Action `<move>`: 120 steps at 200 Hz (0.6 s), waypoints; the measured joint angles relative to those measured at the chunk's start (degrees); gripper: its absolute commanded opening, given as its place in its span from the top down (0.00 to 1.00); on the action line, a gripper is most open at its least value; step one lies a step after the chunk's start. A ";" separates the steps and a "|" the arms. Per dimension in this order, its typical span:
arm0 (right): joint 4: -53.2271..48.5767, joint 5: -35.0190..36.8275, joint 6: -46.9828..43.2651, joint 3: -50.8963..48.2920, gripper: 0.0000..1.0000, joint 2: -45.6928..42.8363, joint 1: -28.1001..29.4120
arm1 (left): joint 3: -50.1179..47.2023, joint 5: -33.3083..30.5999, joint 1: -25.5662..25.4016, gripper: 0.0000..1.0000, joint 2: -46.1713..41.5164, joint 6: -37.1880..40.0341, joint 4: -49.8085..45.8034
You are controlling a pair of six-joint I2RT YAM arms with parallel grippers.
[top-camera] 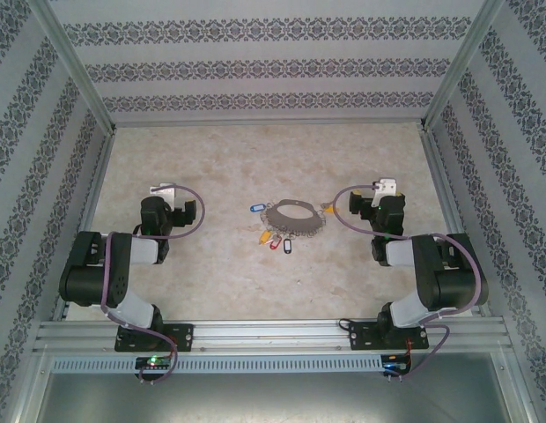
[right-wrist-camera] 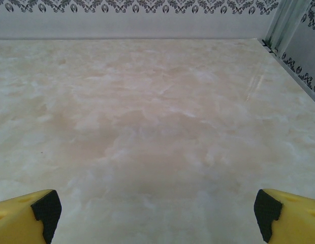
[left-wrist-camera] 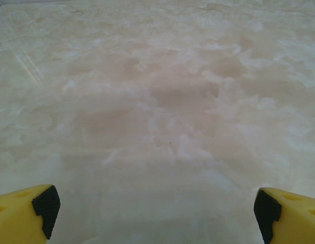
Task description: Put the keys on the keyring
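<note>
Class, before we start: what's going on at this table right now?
Nothing is being handled yet. The left gripper and the right gripper both hang open and empty above the table, one on each side. Between them lies the keyring, with the tagged keys clustered around its edge.

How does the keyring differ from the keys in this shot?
The keyring is one large grey oval loop; the keys are several far smaller pieces. The keyring is plain grey, while the keys carry blue, yellow and red tags. The keyring sits in the middle, with the keys scattered round its rim. Both lie on the table.
</note>
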 measured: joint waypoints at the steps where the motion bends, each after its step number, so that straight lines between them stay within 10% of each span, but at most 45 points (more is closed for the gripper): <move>1: -0.02 0.00 0.00 0.00 0.02 0.00 0.00 | 0.00 0.00 0.00 0.01 0.00 0.00 0.00; 120: -0.70 -0.28 0.00 0.28 0.02 0.00 -0.02 | 0.00 0.00 0.00 0.01 0.00 0.00 0.00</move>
